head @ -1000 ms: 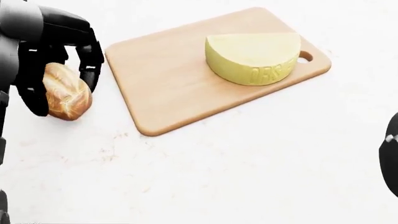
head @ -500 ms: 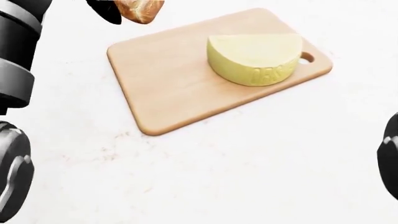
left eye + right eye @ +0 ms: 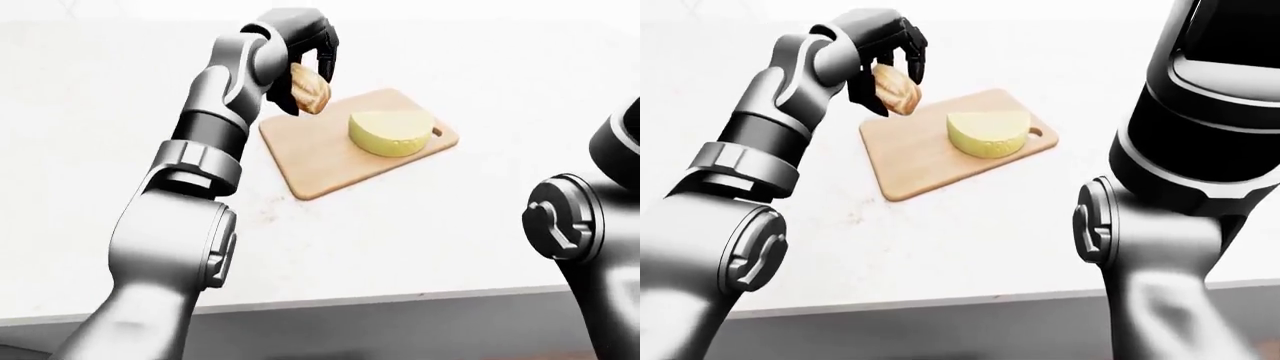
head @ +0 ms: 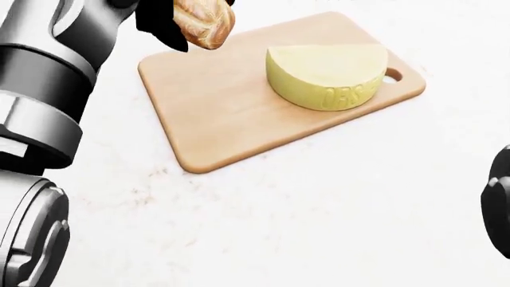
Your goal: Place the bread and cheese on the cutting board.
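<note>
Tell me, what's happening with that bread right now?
Left hand shut on crusty brown bread roll, held above wooden cutting board's corner. Pale yellow half-wheel of cheese sits on board. Right hand out of view. Nothing in the way.

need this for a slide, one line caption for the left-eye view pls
Left hand carries the bread above the cutting board corner, cheese already on it.

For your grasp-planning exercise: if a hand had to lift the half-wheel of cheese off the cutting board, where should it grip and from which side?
Probably from above, fingers spanning the cheese: one on its flat cut face toward the head view's top, the others on the curved rind opposite. It lies flat on the cutting board, with nothing beside it.
</note>
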{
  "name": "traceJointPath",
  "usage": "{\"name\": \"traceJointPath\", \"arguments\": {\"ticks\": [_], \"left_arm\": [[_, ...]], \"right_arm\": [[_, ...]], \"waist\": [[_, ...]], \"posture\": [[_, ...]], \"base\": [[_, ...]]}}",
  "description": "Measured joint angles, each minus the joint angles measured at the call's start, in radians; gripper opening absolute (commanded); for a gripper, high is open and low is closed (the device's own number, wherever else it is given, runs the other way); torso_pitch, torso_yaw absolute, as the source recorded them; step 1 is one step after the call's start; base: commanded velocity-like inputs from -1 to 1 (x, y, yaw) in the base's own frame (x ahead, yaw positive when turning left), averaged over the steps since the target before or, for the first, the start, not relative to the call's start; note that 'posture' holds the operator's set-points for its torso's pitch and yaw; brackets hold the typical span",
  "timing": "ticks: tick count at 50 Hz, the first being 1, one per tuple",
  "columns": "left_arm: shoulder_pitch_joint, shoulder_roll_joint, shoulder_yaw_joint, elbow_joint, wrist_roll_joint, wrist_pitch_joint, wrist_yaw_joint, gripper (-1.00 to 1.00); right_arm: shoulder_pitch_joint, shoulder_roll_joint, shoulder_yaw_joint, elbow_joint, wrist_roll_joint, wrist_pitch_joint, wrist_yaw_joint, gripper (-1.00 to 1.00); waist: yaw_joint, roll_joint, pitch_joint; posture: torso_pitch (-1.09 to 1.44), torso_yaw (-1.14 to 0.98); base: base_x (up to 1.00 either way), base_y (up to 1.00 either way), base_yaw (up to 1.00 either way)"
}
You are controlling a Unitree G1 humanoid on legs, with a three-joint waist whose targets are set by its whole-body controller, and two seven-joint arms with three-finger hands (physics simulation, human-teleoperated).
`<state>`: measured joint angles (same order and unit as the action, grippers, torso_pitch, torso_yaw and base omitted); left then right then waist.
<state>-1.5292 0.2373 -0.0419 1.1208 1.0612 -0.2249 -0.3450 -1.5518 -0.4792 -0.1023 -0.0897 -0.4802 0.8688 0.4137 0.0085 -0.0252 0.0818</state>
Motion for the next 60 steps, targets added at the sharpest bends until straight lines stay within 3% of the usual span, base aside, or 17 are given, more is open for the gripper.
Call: {"name": "traceJointPath", "arguments": {"ticks": [7, 42, 44, 45, 46, 48, 60], "left_arm": [[0.026, -0.023, -0.011, -0.006, 0.006, -0.004, 0.049, -1.00], [0.147, -0.061, -0.026, -0.068, 0.048, 0.001, -0.003, -1.00], [0.142, -0.057, -0.025, -0.070, 0.050, 0.003, -0.011, -0.44], [0.138, -0.056, -0.024, -0.071, 0.050, 0.004, -0.013, -0.04], [0.135, -0.055, -0.022, -0.072, 0.050, 0.004, -0.015, 0.14], [0.131, -0.052, -0.021, -0.072, 0.050, 0.004, -0.016, 1.00], [0.133, -0.051, -0.021, -0.082, 0.052, 0.005, -0.034, 1.00]], "right_arm": [[0.005, 0.003, 0.001, -0.004, 0.001, -0.001, -0.003, 1.00], [-0.004, 0.007, 0.003, 0.001, -0.008, -0.002, 0.006, 1.00], [-0.001, 0.007, 0.002, 0.000, -0.008, -0.002, 0.006, 1.00], [0.000, 0.007, 0.002, 0.000, -0.008, -0.001, 0.007, 1.00], [0.001, 0.006, 0.001, -0.001, -0.008, -0.001, 0.007, 1.00], [0.003, 0.007, 0.001, 0.000, -0.008, -0.002, 0.006, 1.00], [0.005, 0.008, 0.002, 0.000, -0.007, -0.007, 0.004, 1.00]], "waist": [[-0.001, 0.001, -0.002], [-0.001, 0.005, -0.003], [-0.001, 0.005, -0.004], [-0.001, 0.005, -0.004], [-0.001, 0.005, -0.004], [-0.001, 0.005, -0.006], [-0.001, 0.004, -0.008]], "posture": [[0.00, 0.00], [0.00, 0.00], [0.00, 0.00], [0.00, 0.00], [0.00, 0.00], [0.00, 0.00], [0.00, 0.00]], "base": [[0.00, 0.00, 0.00], [0.00, 0.00, 0.00], [0.00, 0.00, 0.00], [0.00, 0.00, 0.00], [0.00, 0.00, 0.00], [0.00, 0.00, 0.00], [0.00, 0.00, 0.00]]}}
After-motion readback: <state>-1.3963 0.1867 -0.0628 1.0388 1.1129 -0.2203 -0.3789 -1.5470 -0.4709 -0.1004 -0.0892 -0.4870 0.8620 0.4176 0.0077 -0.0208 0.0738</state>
